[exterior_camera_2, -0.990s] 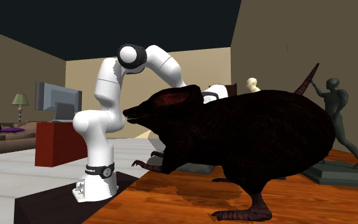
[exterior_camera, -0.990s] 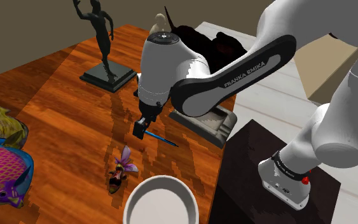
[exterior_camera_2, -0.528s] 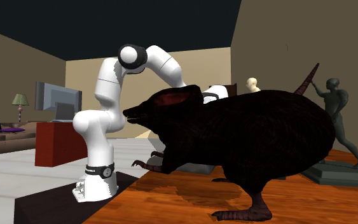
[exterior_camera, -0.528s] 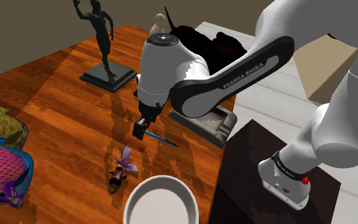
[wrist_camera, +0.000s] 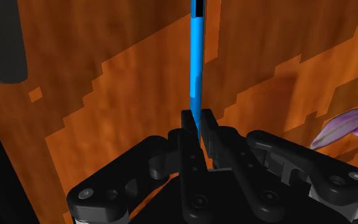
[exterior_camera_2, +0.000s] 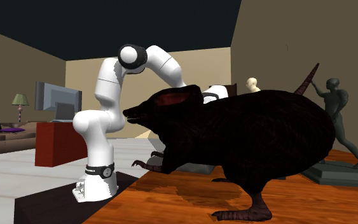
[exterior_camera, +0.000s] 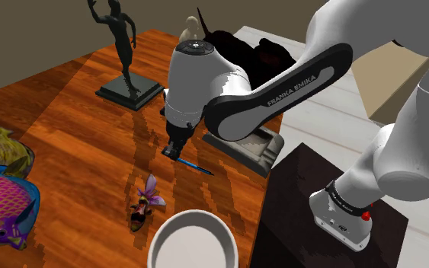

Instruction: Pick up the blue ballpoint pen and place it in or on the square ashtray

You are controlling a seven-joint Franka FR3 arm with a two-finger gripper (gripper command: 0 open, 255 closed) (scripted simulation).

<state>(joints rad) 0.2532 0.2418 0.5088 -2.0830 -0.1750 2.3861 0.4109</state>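
Observation:
The blue ballpoint pen (exterior_camera: 197,167) lies on the wooden table (exterior_camera: 75,122), slanting toward the shoulder view's lower right. My black gripper (exterior_camera: 173,150) stands straight down over the pen's upper-left end. In the wrist view the two fingers of my gripper (wrist_camera: 197,118) are pressed together around the near end of the blue pen (wrist_camera: 196,63), which runs away from them along the table. The square grey ashtray (exterior_camera: 266,145) sits just to the shoulder view's right of the pen, near the table edge, partly hidden behind the arm.
A dark statue (exterior_camera: 121,53) on a square base stands at the back. A large dark rat figure (exterior_camera_2: 247,146) is behind the ashtray. Colourful fish (exterior_camera: 3,205), a purple flower figurine (exterior_camera: 148,199) and a white bowl (exterior_camera: 193,240) lie nearer.
The fingers stood apart around the pen's end and have now shut on it. The arm and the pen have stayed in place.

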